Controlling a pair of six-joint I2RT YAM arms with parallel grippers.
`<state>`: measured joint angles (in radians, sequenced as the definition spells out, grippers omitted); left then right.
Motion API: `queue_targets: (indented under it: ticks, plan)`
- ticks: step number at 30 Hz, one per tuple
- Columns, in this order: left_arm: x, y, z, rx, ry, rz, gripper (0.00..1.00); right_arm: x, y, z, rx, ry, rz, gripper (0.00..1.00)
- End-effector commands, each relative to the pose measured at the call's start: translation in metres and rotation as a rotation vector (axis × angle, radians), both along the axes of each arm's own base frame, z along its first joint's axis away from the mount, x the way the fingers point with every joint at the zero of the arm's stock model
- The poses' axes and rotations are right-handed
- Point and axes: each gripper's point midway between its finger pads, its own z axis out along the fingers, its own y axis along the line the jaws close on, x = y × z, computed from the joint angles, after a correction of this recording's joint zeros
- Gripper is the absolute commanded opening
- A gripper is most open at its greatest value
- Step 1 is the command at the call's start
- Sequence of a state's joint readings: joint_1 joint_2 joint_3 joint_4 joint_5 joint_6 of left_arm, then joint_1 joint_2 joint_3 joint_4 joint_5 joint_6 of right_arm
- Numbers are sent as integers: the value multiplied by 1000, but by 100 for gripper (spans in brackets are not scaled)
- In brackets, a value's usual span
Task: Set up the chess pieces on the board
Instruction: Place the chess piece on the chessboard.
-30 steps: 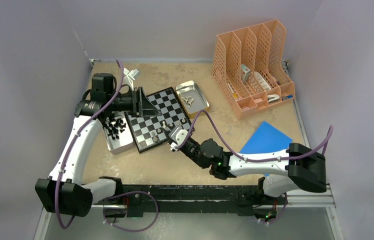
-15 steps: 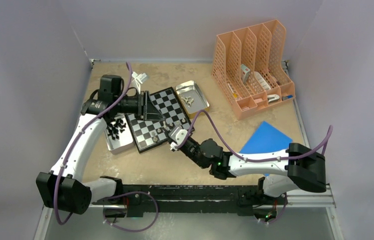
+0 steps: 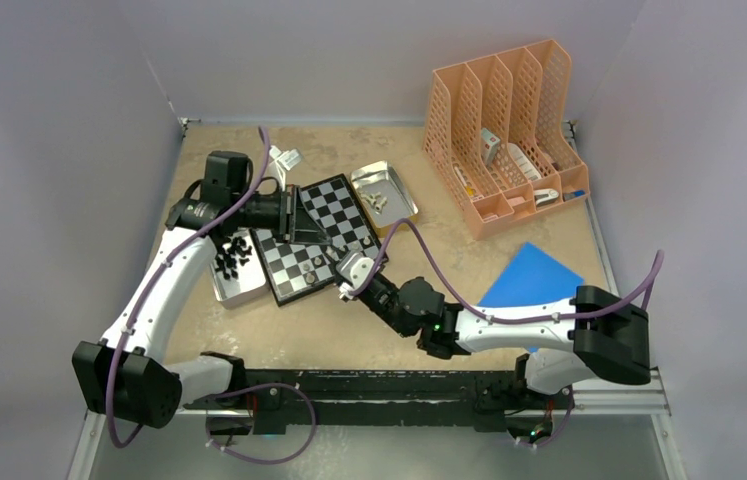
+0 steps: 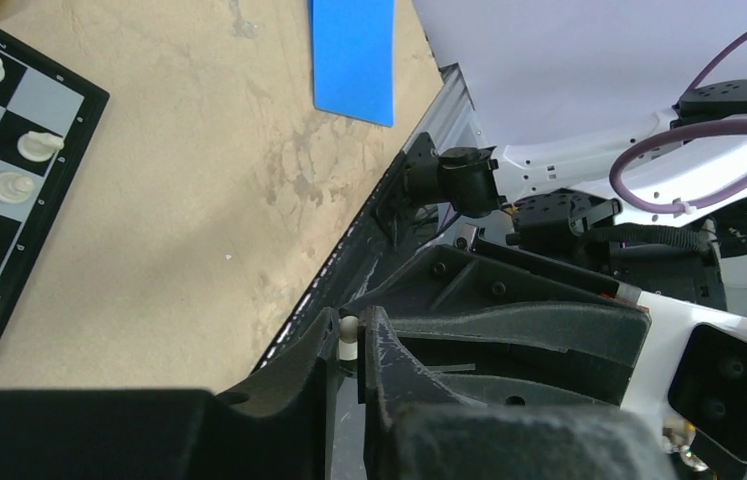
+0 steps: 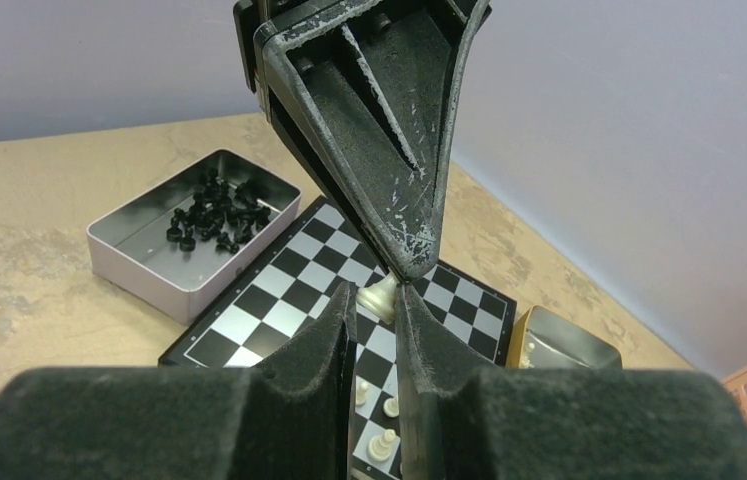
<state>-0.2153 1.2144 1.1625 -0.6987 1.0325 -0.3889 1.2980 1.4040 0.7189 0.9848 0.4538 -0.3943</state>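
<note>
Room: pale walls [image 3: 49, 150] are closing in a mottled tan worktop [image 3: 299, 330].
Left tin [image 3: 239, 290]: is holding the black chess pieces [image 3: 232, 252], just beside the board [image 3: 289, 262].
Left tool [image 4: 349, 340]: is pinching a pale piece [image 4: 347, 330] over the board.
Right tool [image 5: 377, 300]: is clamping the same pale piece [image 5: 381, 292] over the board's near right corner.
Right side: an orange rack [image 3: 469, 120] and a blue sheet [image 3: 529, 278] are sitting well apart from the board.
</note>
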Motion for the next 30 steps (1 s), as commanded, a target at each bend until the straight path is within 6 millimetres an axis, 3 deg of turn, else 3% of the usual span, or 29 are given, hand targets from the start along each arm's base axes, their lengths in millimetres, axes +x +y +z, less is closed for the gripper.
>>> queue_targets:
  ticks: [1, 7, 15, 20, 25, 30]
  plan:
    - [-5, -2, 7, -15, -54, -30, 2, -1, 6, 30, 82, -31, 2, 11]
    - [-1, -1, 1, 0, -57, -20, 0, 1, 11, 24, 73, -27, -3, 15]
    - [39, 13, -20, 97, -153, 223, 0, -8, -13, 37, 217, 91, 11, 68]
    - [71, 44, -40, 177, -292, 533, 0, -18, -43, 45, 322, 181, 20, 95]
    - [81, 65, -71, 327, -343, 664, 0, -8, -93, 54, 464, 237, -122, 99]
    - [94, 83, -105, 406, -330, 802, 0, -4, -110, 53, 499, 270, -181, 99]
